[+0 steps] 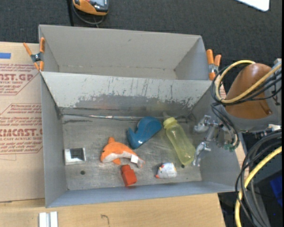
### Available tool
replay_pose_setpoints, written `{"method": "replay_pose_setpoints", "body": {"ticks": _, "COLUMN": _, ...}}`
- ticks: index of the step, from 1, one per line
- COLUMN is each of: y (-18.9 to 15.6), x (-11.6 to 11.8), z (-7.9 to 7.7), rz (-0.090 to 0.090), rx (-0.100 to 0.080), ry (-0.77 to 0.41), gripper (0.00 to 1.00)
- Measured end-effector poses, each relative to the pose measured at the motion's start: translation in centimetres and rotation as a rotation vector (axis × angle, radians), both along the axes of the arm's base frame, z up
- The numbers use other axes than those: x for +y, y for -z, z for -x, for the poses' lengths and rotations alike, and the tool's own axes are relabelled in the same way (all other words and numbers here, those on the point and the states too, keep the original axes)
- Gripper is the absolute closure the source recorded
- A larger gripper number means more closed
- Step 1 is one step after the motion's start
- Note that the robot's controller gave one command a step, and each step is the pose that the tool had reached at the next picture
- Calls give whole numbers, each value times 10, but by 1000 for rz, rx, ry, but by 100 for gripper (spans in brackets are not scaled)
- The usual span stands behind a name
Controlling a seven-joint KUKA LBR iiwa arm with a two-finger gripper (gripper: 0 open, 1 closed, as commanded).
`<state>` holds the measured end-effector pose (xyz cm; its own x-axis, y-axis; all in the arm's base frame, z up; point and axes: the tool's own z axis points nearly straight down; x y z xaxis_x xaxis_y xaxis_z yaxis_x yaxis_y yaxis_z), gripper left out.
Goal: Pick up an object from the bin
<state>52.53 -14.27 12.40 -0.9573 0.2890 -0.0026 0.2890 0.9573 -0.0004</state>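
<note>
- Closest thing to the fingers: a pale yellow-green plastic bottle (180, 144), lying flat on the bin floor, over on the right, near the foot of the right wall.
- Long axis going from the cap at the upper left down to the base at the lower right, so roughly along that wall rather than across it.
- Gripper (201, 138) just to the right of it, low against the sloped right wall, about level with the bottle's lower half. Jaws apart by the look of it, one finger higher in the view and one lower, nothing between them.
- Not a grasp at this point: beside the bottle, not around it. Honestly can't tell contact with the bottle's base from mere closeness.
- Key bit for the coming move, just guessing: needs a shift to the left to straddle the bottle. With the finger line seemingly almost parallel to the bottle's length, probably wants a wrist turn too, to close across the narrow body instead of end to end.
- Blue rounded toy (143, 130) right by the cap, close enough to get nudged.
- Small white thing (167, 170) below and left of the base, near but apart.
- Further left: orange fish-like toy (118, 152), red block (128, 175) just beneath it, small white square piece (75, 155) well apart, toward the left wall of the grey bin (54, 141).
</note>
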Motion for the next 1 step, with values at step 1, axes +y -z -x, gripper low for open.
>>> {"method": "replay_pose_setpoints", "body": {"ticks": 1, "y": 42, "x": -1, "z": 9, "rz": -6, "rx": 9, "ry": 130, "gripper": 0}}
